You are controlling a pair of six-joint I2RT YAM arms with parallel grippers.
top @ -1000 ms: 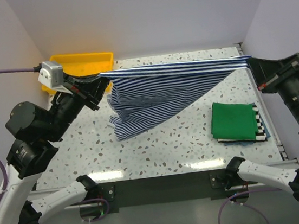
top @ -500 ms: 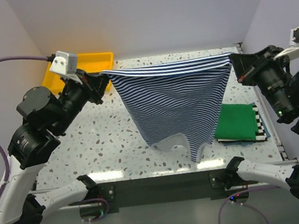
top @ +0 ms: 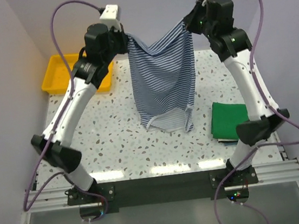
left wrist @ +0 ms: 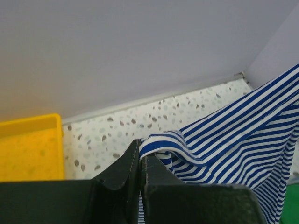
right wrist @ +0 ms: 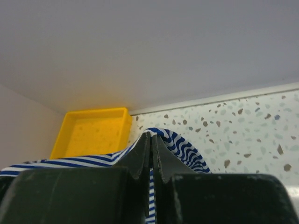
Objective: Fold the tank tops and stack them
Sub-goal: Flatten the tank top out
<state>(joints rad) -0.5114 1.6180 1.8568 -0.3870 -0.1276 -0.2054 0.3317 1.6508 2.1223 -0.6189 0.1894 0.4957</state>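
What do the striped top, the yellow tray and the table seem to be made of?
Striped top: thin soft knit cloth, probably; it hangs in loose folds. Yellow tray: likely plastic, matte, with moulded rims. Table: speckled stone-look surface, glossy; it reflects the lights.

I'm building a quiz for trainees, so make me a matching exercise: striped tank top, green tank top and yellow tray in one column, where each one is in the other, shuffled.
1. blue-striped tank top
2. green tank top
3. yellow tray

A. far left corner of the table
B. hanging between left gripper and right gripper
C. folded on the table's right side

Pairs: 1-B, 2-C, 3-A
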